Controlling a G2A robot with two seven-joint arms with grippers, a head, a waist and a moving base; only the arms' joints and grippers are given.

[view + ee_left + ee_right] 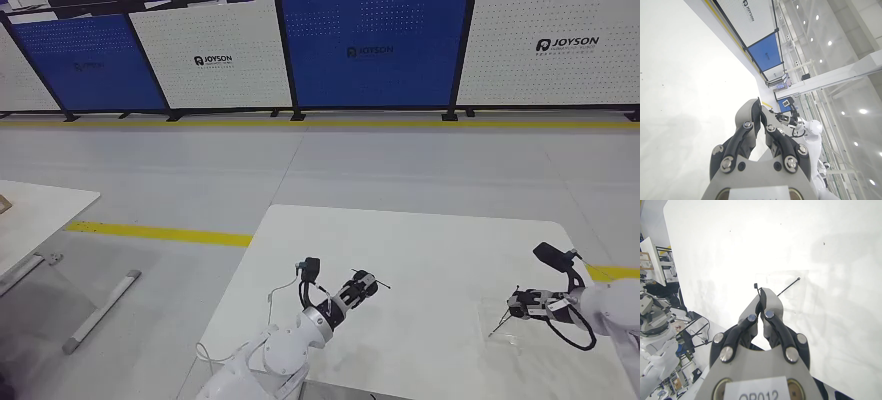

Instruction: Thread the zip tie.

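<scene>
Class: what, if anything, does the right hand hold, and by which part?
A zip tie, pinched just behind its head by the right hand.

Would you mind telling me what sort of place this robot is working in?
Probably an industrial hall or robotics test floor: pegboard partition panels fence the area, a yellow floor line marks a lane, and ceiling lights hang high overhead.

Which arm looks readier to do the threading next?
Probably the right: the right tool pinches a zip tie, head sticking out. The left tool is shut, well away across the table.
</scene>
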